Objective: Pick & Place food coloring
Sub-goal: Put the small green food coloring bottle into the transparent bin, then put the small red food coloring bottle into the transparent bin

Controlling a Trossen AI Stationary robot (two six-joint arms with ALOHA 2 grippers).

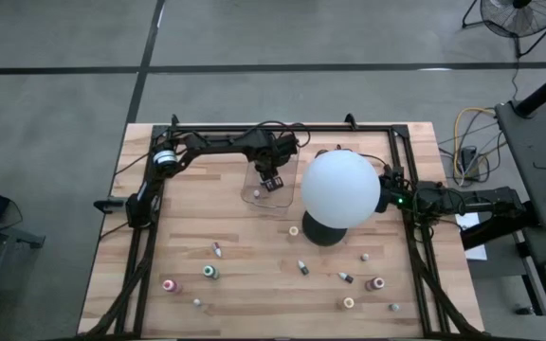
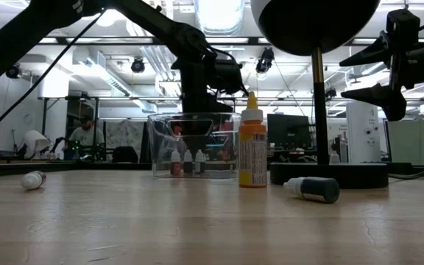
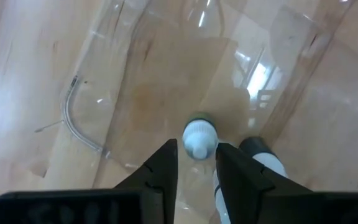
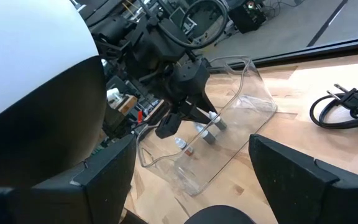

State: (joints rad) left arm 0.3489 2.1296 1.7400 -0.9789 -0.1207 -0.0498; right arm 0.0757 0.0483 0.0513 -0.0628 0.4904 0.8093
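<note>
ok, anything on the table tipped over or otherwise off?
Yes. Several small bottles lie on their sides, such as the dark one by the globe's base and one at far left. The orange bottle stands upright. No spill visible.

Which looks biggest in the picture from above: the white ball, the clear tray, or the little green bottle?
1. White ball, biggest.
2. Clear tray; the left arm hides part of it.
3. Little green bottle, by far the smallest.
</note>
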